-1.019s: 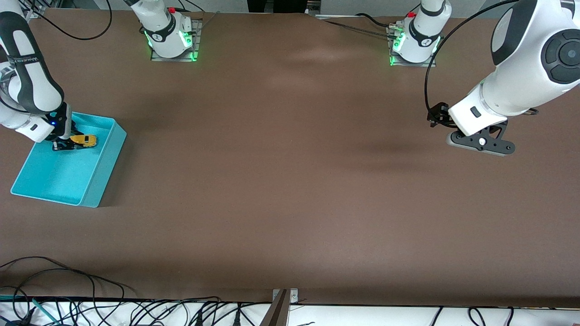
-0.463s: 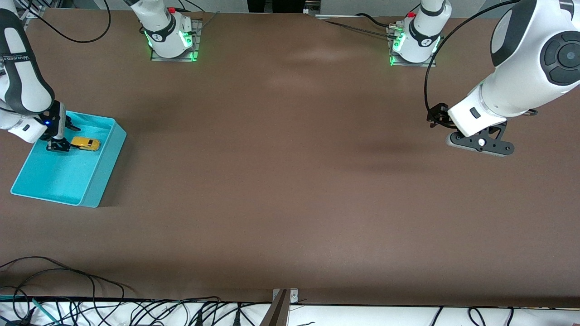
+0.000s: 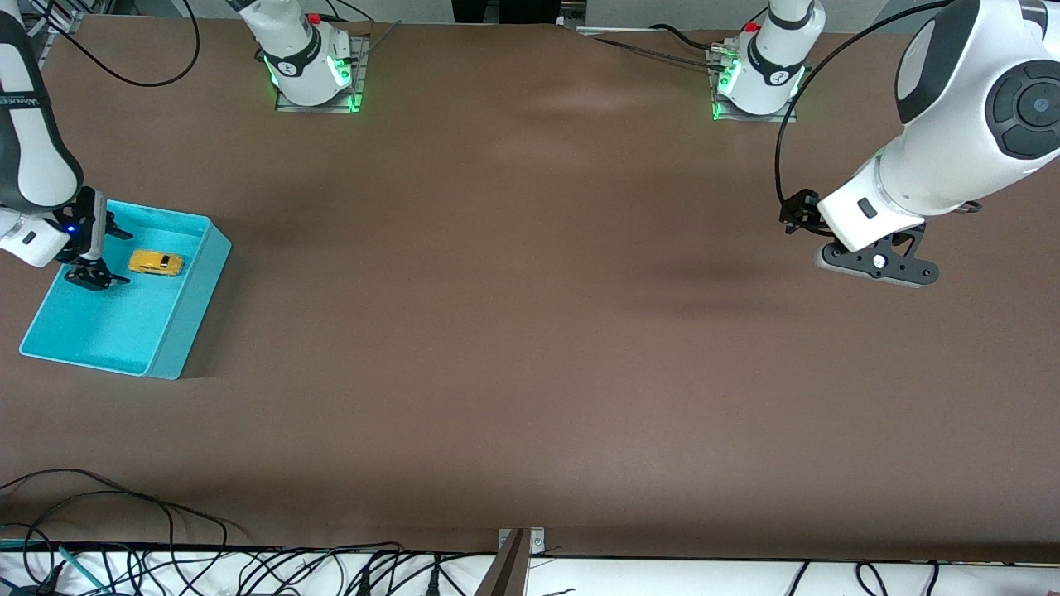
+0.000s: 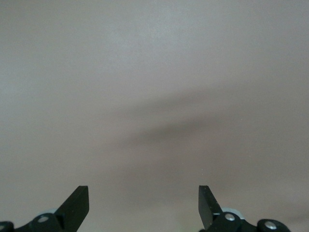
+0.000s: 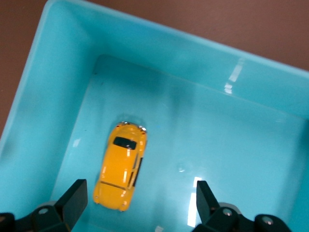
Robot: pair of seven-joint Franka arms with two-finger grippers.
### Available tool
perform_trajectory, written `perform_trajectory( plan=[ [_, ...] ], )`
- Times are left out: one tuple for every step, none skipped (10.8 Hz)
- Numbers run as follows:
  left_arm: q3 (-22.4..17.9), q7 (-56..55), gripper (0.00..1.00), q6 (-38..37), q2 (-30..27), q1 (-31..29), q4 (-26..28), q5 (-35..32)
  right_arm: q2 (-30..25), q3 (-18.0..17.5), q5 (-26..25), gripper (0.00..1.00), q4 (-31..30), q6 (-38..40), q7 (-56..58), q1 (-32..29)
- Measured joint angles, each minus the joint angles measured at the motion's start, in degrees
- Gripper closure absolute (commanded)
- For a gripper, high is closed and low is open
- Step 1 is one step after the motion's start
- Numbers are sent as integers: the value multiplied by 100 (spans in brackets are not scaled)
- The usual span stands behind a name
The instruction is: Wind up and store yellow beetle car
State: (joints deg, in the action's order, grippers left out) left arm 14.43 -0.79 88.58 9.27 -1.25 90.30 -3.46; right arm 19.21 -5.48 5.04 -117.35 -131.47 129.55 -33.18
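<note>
Both pincers, left (image 4: 143,205) and right (image 5: 140,200), agape.

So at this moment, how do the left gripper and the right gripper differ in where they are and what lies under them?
The right gripper hangs over the cyan bin at the right arm's end of the table; the left gripper hangs over bare brown table at the left arm's end. The right wrist view shows the yellow beetle car lying free on the bin floor below; the left wrist view shows only tabletop. Both stand open and hold nothing.
</note>
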Motion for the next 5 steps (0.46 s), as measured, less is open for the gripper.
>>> perform_trajectory(
  plan=[
    [0,0,0,0,0,0,0,0,-44,-18,101,0,75,15,-97,72],
    [0,0,0,0,0,0,0,0,-114,-28,131,0,136,45,-352,186],
    [0,0,0,0,1,0,0,0,-236,-34,133,0,198,173,-799,336],
    [0,0,0,0,4,0,0,0,-393,-43,133,0,280,392,-1340,491],
    [0,0,0,0,14,-2,0,0,-573,-51,127,0,395,626,-1914,677]
  ],
)
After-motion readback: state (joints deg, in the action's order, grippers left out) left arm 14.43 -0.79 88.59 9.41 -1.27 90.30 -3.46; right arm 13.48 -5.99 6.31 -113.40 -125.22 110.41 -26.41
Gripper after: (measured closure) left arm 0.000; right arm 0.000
